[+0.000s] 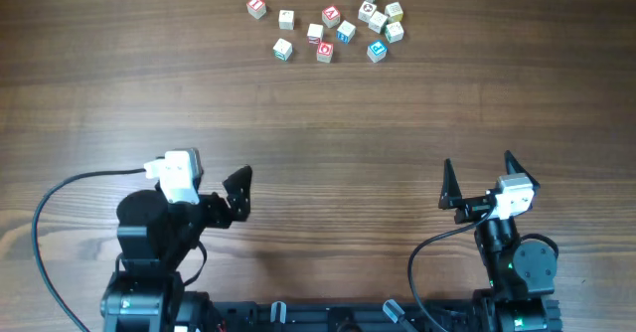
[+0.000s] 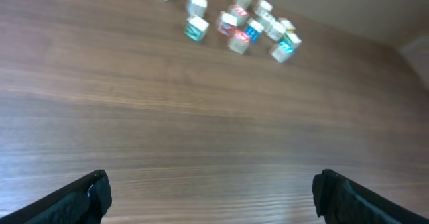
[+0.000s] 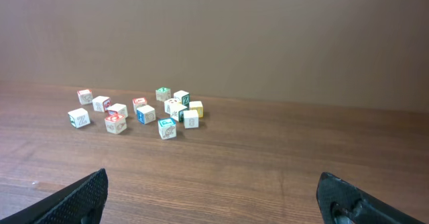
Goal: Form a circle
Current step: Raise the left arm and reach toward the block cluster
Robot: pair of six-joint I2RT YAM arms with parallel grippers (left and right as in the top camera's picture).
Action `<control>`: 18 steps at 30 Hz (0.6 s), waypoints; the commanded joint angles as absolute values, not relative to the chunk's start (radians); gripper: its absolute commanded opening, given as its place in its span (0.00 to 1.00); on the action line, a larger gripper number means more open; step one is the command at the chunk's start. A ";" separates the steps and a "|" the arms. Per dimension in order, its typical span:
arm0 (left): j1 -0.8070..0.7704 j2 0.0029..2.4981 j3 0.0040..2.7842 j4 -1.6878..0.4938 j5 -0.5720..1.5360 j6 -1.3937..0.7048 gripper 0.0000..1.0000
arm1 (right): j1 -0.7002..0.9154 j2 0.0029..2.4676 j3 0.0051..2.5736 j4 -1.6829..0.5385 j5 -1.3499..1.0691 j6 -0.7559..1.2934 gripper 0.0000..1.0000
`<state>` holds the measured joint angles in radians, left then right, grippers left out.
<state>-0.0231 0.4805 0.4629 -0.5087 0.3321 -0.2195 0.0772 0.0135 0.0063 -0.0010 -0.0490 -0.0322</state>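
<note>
Several small pale wooden letter cubes (image 1: 328, 19) with coloured faces lie scattered at the far middle of the table. At the right side of the scatter a few cubes sit tightly together as a little cluster (image 1: 379, 17), also seen in the right wrist view (image 3: 178, 107) and, blurred, in the left wrist view (image 2: 271, 21). My left gripper (image 1: 235, 195) is open at the near left, far from the cubes, with nothing between its fingers (image 2: 211, 187). My right gripper (image 1: 479, 168) is open at the near right, also holding nothing (image 3: 213, 178).
The wooden table (image 1: 328, 123) stretches bare between the grippers and the cubes. Black cables (image 1: 60, 198) loop beside each arm base at the near edge. A plain brown wall (image 3: 234, 36) stands behind the table's far edge.
</note>
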 commanded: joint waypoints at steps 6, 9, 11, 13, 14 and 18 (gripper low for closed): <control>-0.015 0.492 0.496 -0.615 0.619 -0.218 1.00 | 0.081 0.010 0.005 0.001 -0.062 -0.050 1.00; -0.015 0.493 0.498 -0.610 0.616 -0.221 1.00 | 0.081 0.010 0.005 0.001 -0.062 -0.050 1.00; -0.015 0.498 0.498 -0.611 0.609 -0.224 1.00 | 0.081 0.010 0.005 0.001 -0.062 -0.050 1.00; -0.015 0.521 0.498 -0.611 0.606 -0.225 1.00 | 0.081 0.010 0.005 0.001 -0.062 -0.050 1.00; -0.015 0.536 0.499 -0.611 0.592 -0.225 1.00 | 0.081 0.010 0.005 0.001 -0.062 -0.050 1.00; -0.015 0.629 0.530 -0.612 0.508 -0.224 1.00 | 0.081 0.010 0.005 0.001 -0.062 -0.050 1.00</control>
